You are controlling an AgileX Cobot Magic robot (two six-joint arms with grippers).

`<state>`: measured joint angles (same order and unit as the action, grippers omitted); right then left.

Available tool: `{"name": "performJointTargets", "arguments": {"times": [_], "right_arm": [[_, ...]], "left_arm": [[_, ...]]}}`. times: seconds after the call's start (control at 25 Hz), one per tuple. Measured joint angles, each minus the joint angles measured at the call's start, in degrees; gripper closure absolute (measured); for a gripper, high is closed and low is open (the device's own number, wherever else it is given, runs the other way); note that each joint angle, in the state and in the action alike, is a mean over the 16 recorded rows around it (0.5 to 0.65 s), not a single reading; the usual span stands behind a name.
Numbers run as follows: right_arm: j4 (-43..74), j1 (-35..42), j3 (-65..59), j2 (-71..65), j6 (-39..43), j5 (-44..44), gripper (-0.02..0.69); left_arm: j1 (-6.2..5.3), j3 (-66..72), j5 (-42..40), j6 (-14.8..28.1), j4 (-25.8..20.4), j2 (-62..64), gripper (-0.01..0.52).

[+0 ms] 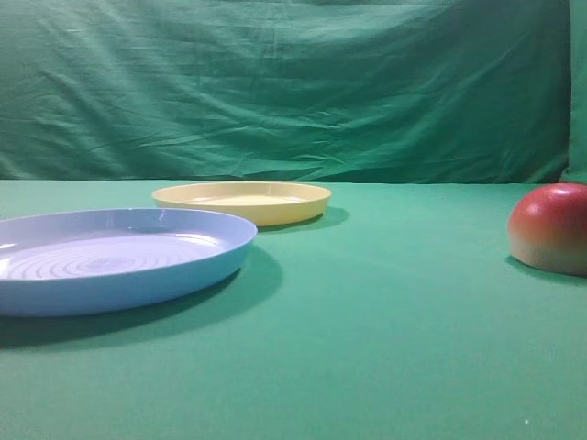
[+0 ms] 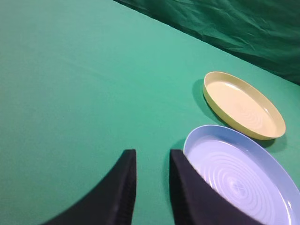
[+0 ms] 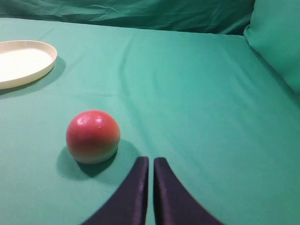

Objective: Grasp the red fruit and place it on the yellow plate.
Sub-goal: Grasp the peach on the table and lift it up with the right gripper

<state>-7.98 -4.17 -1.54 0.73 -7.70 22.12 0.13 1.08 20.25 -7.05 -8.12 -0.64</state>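
The red fruit (image 3: 93, 136) sits on the green bench (image 3: 197, 108), well apart from the yellow plate (image 3: 23, 62) and just beside the right pincer (image 3: 151, 161), whose fingers are nearly pressed together and hold nothing. The left pincer (image 2: 152, 157) is slightly spread beside the blue plate (image 2: 243, 173), which lies near the yellow plate.

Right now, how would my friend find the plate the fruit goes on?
Look at the green table. Two plates sit on its left side. The yellow plate is the farther, smaller one, plain and pale yellow, unlike the bigger blue plate with rings.
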Motion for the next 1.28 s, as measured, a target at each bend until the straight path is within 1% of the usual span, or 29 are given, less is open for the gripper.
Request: {"name": "performJointTargets", "arguments": {"times": [0.92, 1.28], "right_arm": [[-0.04, 0.00, 0.00, 0.00, 0.12, -0.03, 0.665], [-5.57, 0.00, 0.46, 0.00, -0.08, -5.51, 0.665]], "left_arm": [[0.00, 0.00, 0.00, 0.00, 0.00, 0.00, 0.357], [0.00, 0.00, 0.00, 0.00, 0.00, 0.00, 0.357]]}}
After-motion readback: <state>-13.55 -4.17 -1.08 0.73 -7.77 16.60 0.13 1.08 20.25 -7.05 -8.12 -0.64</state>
